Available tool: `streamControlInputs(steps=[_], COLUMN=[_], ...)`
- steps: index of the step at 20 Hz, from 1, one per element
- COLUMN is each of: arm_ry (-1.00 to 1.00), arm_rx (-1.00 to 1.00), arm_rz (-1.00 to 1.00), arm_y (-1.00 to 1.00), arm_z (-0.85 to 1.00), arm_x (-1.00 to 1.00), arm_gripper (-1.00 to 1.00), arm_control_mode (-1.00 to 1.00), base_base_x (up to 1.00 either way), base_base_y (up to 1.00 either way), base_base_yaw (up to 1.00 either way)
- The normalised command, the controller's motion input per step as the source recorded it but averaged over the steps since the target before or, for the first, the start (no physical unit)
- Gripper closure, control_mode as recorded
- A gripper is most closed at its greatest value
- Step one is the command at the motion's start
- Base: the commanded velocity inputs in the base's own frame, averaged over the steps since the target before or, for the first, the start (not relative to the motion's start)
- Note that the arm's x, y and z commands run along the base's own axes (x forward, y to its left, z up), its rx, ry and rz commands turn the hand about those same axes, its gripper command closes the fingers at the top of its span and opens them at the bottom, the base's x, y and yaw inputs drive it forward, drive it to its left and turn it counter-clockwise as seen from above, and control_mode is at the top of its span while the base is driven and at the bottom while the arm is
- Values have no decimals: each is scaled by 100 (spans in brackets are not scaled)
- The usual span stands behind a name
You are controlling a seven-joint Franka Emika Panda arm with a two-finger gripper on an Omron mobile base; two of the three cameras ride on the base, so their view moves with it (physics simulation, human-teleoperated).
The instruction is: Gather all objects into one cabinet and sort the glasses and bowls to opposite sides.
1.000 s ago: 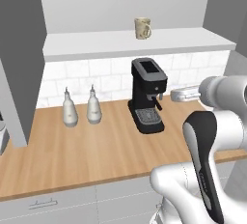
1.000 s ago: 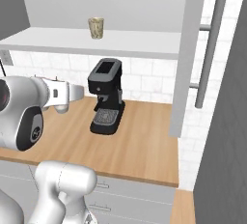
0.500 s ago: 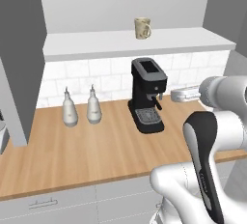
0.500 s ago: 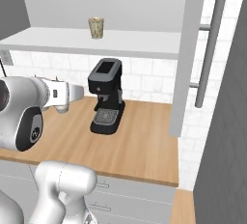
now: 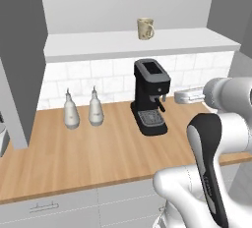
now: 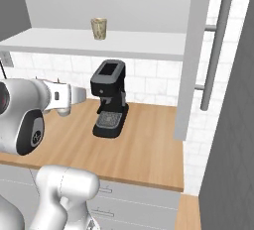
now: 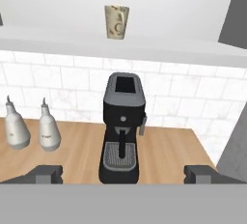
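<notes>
A cream speckled mug (image 5: 145, 28) (image 6: 98, 28) (image 7: 116, 21) stands alone on the white shelf (image 5: 98, 45) of the open wall cabinet. Its grey doors are swung out, one at the left (image 5: 19, 60) and one at the right (image 6: 193, 55) with a long bar handle (image 6: 214, 60). My gripper (image 5: 178, 96) (image 6: 83, 94) (image 7: 123, 175) hovers over the counter, below the shelf and in front of the coffee machine. It is open, fingertips (image 7: 46, 174) wide apart with nothing between them. The grey mug and both bowls are out of view.
A black coffee machine (image 5: 150, 97) (image 6: 109, 100) (image 7: 123, 131) stands on the wooden counter (image 5: 74, 148) against the tiled wall. Two white long-necked bottles (image 5: 71, 114) (image 5: 95, 110) stand to its left. The right door (image 6: 193, 55) juts out over the counter's end.
</notes>
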Motion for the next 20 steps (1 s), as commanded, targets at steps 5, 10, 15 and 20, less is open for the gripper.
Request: streamControlInputs(steps=[5, 10, 15, 20], arm_ry=[0, 0, -4, -17], arm_rx=[0, 0, -1, -1], arm_rz=[0, 0, 7, 13], arm_y=[-2, -1, -1, 0], arm_z=[50, 92, 53, -5], arm_x=[0, 0, 0, 11], arm_gripper=[-100, -100, -100, -100], arm_control_mode=[-100, -100, -100, -100], base_base_x=[0, 0, 0, 0], base_base_y=[0, 0, 0, 0], base_base_yaw=[0, 0, 0, 0])
